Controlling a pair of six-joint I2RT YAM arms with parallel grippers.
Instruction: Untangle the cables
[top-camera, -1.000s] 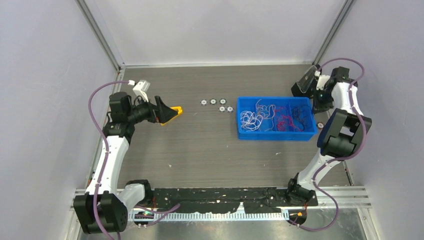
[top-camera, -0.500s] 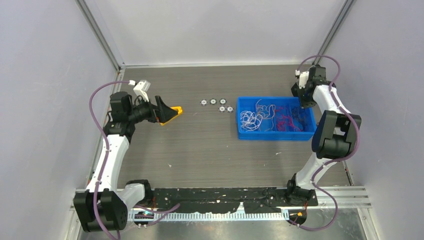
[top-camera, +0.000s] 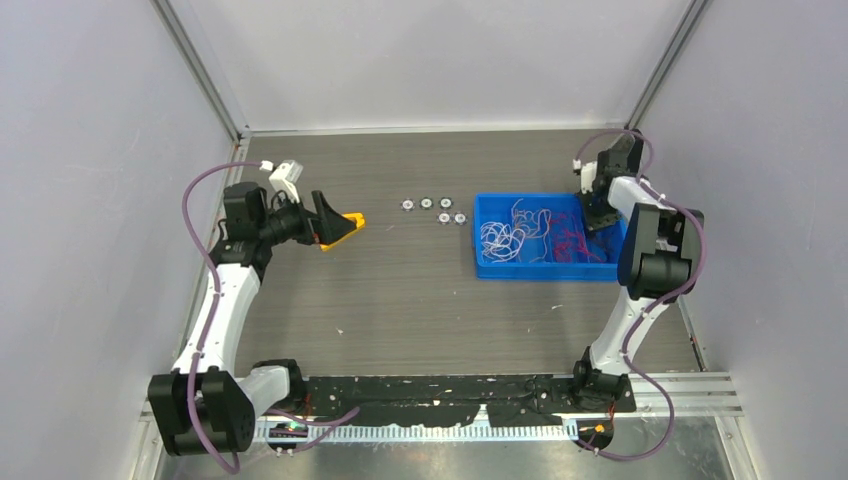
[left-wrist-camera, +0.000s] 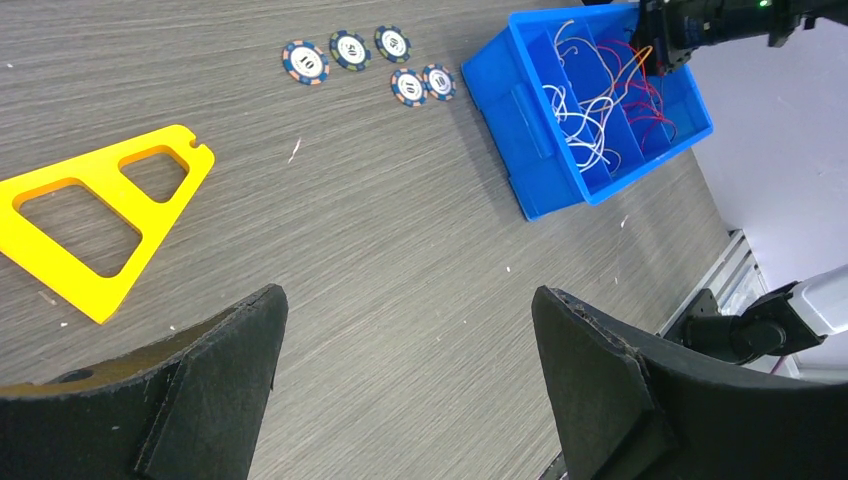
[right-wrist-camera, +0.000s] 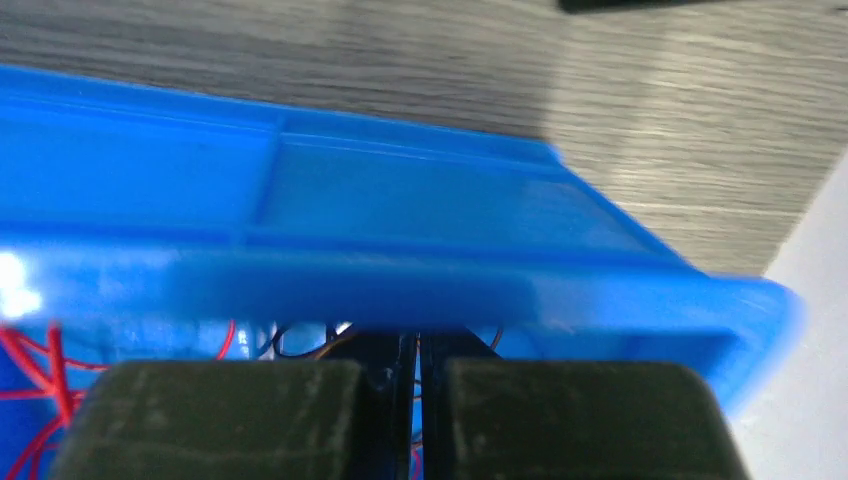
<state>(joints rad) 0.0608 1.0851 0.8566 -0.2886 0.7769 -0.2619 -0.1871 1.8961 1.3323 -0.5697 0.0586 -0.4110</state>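
Note:
The cables lie in a blue bin (top-camera: 478, 236): a white bundle (top-camera: 500, 239) in the left compartment and red ones (top-camera: 568, 243) in the middle. They also show in the left wrist view (left-wrist-camera: 590, 105). My right gripper (top-camera: 597, 216) reaches down into the bin's right compartment. In the right wrist view its jaws (right-wrist-camera: 418, 352) stand together with only a sliver between them, behind the blue rim (right-wrist-camera: 400, 285). Thin dark, orange and red wires show around them; none is clearly held. My left gripper (left-wrist-camera: 405, 335) is open and empty, above the table by the left side (top-camera: 332, 222).
A yellow triangular frame (left-wrist-camera: 100, 235) lies flat on the table just beyond my left gripper (top-camera: 350, 220). Several poker chips (top-camera: 432, 208) lie in a cluster left of the bin. Enclosure walls stand close on both sides and at the back.
My right gripper swung from outside the bin's right end to the left and down into the bin's right compartment. The left arm has barely moved.

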